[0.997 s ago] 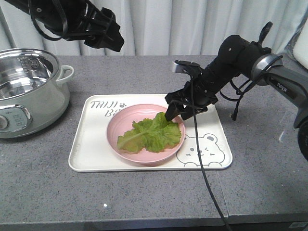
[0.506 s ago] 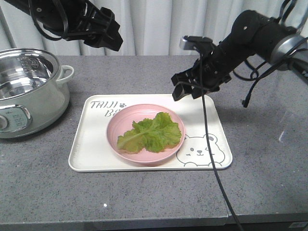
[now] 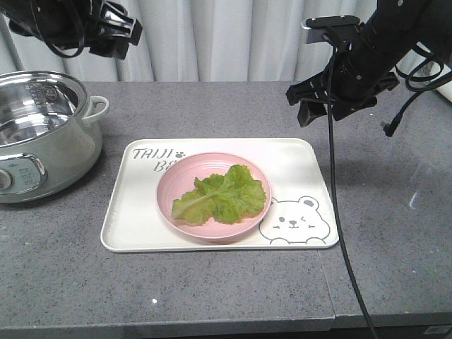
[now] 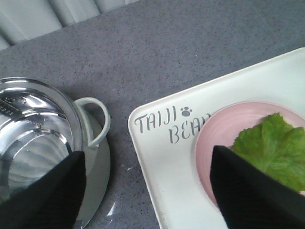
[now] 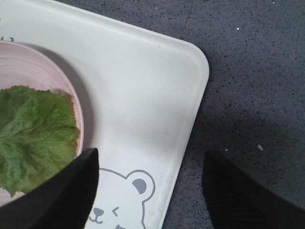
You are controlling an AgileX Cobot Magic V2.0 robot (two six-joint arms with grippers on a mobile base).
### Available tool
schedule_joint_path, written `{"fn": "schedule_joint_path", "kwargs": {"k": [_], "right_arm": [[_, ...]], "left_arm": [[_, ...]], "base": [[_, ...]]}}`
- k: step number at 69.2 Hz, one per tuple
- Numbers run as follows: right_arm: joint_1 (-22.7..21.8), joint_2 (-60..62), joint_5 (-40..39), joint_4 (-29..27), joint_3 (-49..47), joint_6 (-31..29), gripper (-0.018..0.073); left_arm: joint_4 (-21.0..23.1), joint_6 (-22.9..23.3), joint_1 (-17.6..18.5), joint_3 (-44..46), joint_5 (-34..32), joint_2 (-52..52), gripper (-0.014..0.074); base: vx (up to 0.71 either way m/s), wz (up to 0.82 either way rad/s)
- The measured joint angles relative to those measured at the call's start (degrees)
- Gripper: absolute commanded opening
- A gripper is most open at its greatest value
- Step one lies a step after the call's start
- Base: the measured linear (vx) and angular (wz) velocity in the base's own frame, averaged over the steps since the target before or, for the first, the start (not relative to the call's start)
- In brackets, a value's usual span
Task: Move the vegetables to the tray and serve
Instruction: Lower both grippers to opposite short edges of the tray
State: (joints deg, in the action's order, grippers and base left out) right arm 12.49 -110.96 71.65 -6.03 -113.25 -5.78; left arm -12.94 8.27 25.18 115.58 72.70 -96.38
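Pot [image 4: 28,129] in left wrist view; bear drawing [image 5: 128,191] on tray [image 5: 143,86] in right.

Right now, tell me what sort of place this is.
Probably a kitchen-style test counter: a grey speckled countertop, an electric cooking pot, and lettuce on a pink plate set on a tray, with a plain curtain behind.

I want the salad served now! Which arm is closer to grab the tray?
Probably the right. The right gripper hangs open above the right edge of the tray. The left gripper is open too, but it is high up, over toward the pot.
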Motion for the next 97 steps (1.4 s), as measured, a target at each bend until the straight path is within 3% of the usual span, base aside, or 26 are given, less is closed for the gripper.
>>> {"fn": "schedule_joint_path", "kwargs": {"k": [22, 37, 55, 97], "right_arm": [[-0.31, 0.0, 0.05, 0.47, 0.0, 3.36, 0.0452], [-3.63, -0.05, 0.05, 0.26, 1.07, 3.55, 0.0452], [-10.07, 0.2, -0.08, -8.05, 11.82, -0.44, 0.0452], [-10.1, 0.86, -0.89, -12.73, 20.14, -3.57, 0.0452]], "left_arm": [[0.11, 2.71, -1.95, -16.26, -0.24, 0.0, 0.0513], [0.69, 2.86, -3.02, -22.7, -0.51, 0.0, 0.0513], [3.86, 2.93, -3.69, -23.97, -1.31, -0.05, 0.0513], [7.05, 3.86, -3.69, -24.17, -1.66, -3.94, 0.0513]], "base": [[0.0, 0.0], [0.0, 0.0], [0.0, 0.0], [0.0, 0.0]]}}
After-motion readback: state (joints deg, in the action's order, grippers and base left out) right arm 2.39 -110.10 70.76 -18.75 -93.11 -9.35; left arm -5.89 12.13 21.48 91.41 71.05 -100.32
